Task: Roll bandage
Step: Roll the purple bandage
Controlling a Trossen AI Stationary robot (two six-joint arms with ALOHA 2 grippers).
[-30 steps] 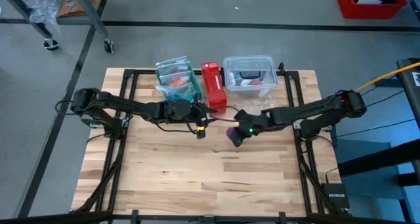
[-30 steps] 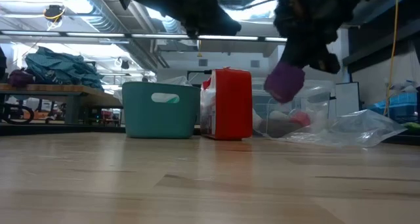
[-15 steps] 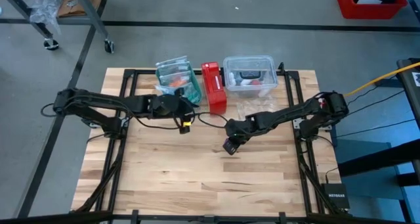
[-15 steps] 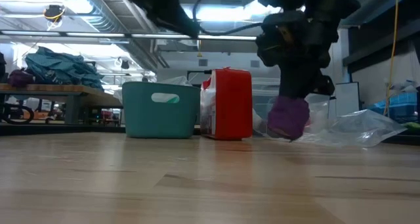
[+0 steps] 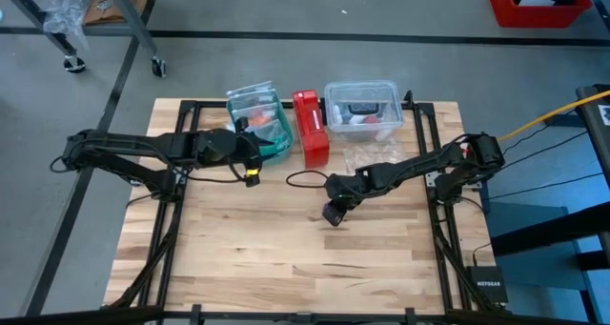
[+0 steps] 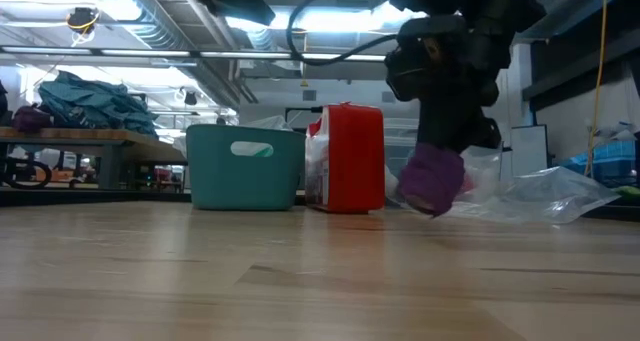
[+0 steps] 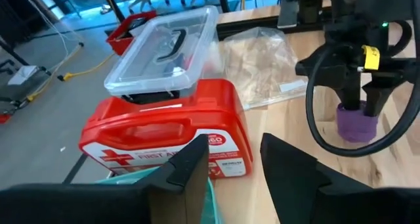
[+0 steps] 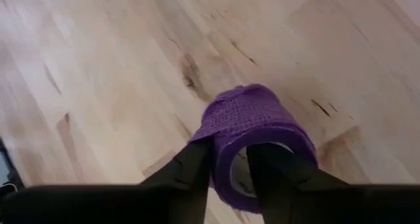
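Observation:
The bandage is a purple coiled roll with a hollow core, also seen in the left wrist view and the low view. It sits low over the middle of the wooden table. My right gripper comes down on it from above and is opening on its wall; in the high view it hides the roll. My left gripper is open and holds nothing. It hangs in the air near the teal basket, left of the red box. My right gripper straddles the roll's wall at its upper rim, one finger outside the roll and one over the hollow core. The fingers slant down from the table's right side. The roll hangs tilted below them, its lower edge just above the table top.
Along the far edge stand the teal basket, the red first-aid box and a clear lidded container. A clear plastic bag lies just in front of the container. A black cable loops between the arms. The table's near half is bare wood.
My right gripper has come down and a little toward the table's near edge with the bandage, which went from hanging clear in the air to just above the table top, now tilted. My left gripper has drawn back toward the table's left edge and risen.

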